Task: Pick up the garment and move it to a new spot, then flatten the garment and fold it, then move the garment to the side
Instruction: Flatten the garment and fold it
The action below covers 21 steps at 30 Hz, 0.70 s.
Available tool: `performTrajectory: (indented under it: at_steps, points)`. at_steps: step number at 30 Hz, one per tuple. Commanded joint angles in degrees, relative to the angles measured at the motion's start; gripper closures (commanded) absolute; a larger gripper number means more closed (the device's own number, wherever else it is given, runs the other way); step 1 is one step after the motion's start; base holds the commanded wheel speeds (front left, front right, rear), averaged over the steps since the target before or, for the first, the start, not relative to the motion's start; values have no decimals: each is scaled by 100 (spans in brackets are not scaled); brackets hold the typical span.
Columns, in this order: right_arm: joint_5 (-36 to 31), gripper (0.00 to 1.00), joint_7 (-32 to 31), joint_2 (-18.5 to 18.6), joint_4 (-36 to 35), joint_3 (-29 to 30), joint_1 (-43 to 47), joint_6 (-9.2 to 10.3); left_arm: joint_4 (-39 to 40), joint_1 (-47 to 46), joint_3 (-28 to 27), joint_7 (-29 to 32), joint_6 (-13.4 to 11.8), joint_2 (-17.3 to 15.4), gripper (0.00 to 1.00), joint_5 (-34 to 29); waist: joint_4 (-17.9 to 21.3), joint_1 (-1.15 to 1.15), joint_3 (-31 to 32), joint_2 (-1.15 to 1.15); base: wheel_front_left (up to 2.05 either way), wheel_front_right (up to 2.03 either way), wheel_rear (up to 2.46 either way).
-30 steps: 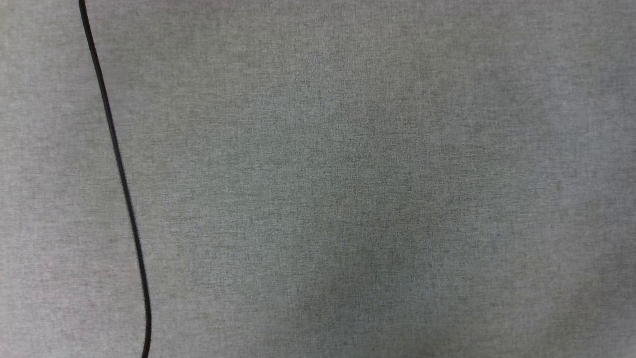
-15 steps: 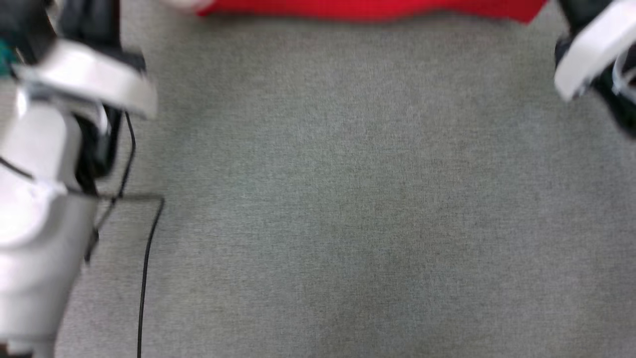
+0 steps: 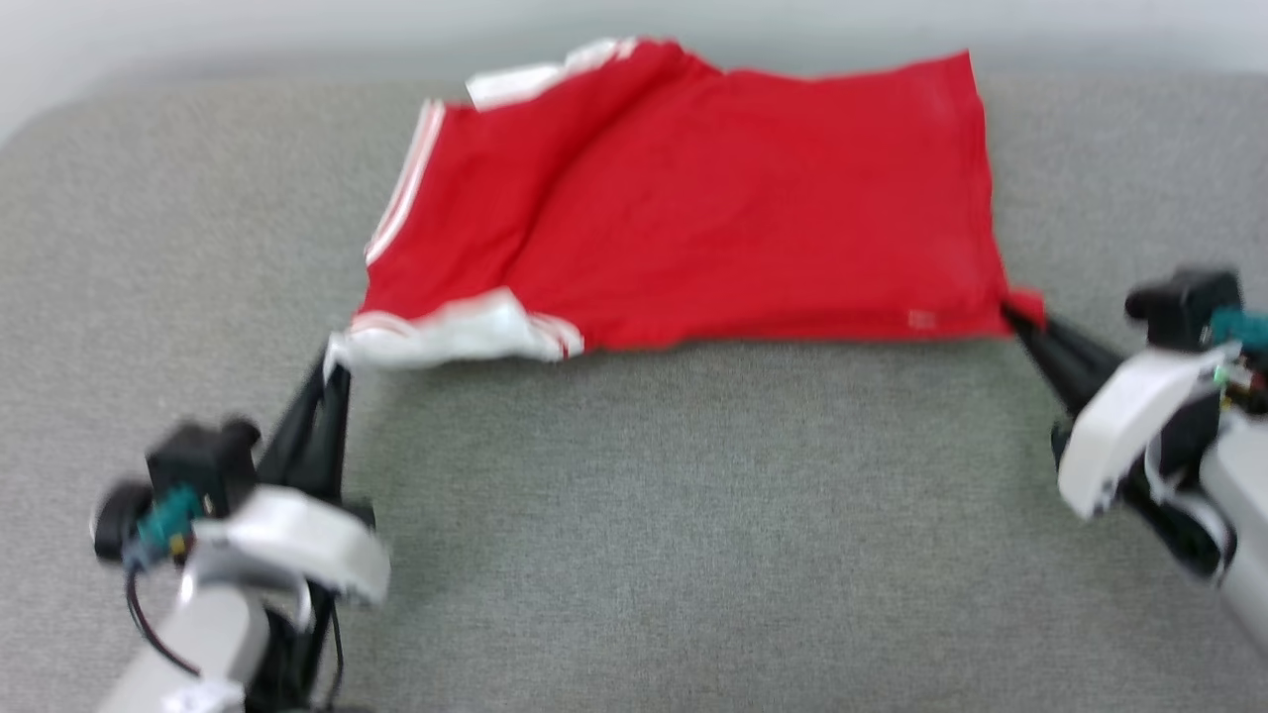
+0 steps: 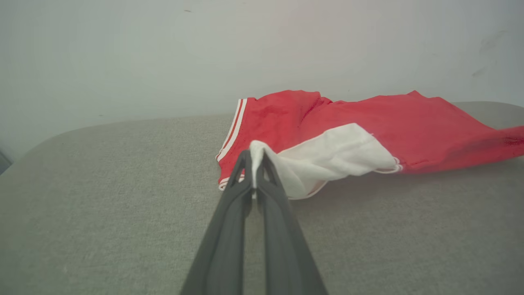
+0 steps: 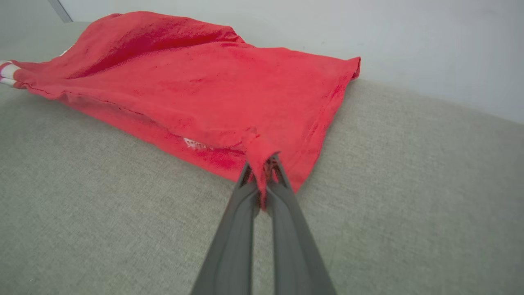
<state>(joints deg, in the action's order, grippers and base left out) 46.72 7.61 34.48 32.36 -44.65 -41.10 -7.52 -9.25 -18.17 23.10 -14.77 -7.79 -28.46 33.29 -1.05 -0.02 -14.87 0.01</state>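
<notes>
Swinging up off the bare grey cloth, the head camera is now taking in the whole garment (image 3: 713, 218), where half a second back only a red strip was showing along the top edge. And there it is, lying spread across the far half of the surface (image 3: 634, 555), right up near the pale wall (image 4: 163, 53). It is showing a plain red face, roughly rectangular, with a long crease running diagonally from the far left corner toward the near edge. Red-and-white striped trim (image 3: 401, 188) is running down its left side, and the far sleeve (image 3: 525, 84) is peeking out white at the top. The near sleeve (image 3: 446, 337), also white, is bunching at the near left corner. A small white mark (image 3: 921, 319) is sitting by the near right hem.

Now the arms. The left gripper (image 3: 335, 368) is reaching in from the lower left, its fingers pinching the tip of that near sleeve and holding it up off the surface in a drooping fold. The right gripper (image 3: 1020, 317) is coming in from the right, its fingers pinching the near right corner of the red hem and drawing the cloth into a little peak. Between the two grips the near edge is stretching out.
</notes>
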Motion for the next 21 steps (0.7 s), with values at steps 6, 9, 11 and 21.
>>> performTrajectory:
  at_steps: [6, 9, 11, 21]
  points:
    - [5, 100, -38, 193, -289, 16, 1072, 7, 292, 1210, 56, 48, -264, 96, 100, 298, -29, 2, 678, -1, 0, 0, 0]
    - [55, 100, -79, 246, -442, 115, 1537, 7, 428, 1703, 70, 73, -328, 100, 100, 450, 4, 2, 845, -1, 0, 0, 0]
    - [110, 100, -110, 305, -549, 219, 1890, 7, 505, 1961, 103, 109, -360, 77, 100, 512, -3, 2, 952, -1, 0, 0, 0]
    - [198, 100, -274, 443, -1020, 885, 3309, 7, 825, 3059, 292, 434, -449, 33, 100, 888, 68, 2, 1319, -1, 0, 0, 0]
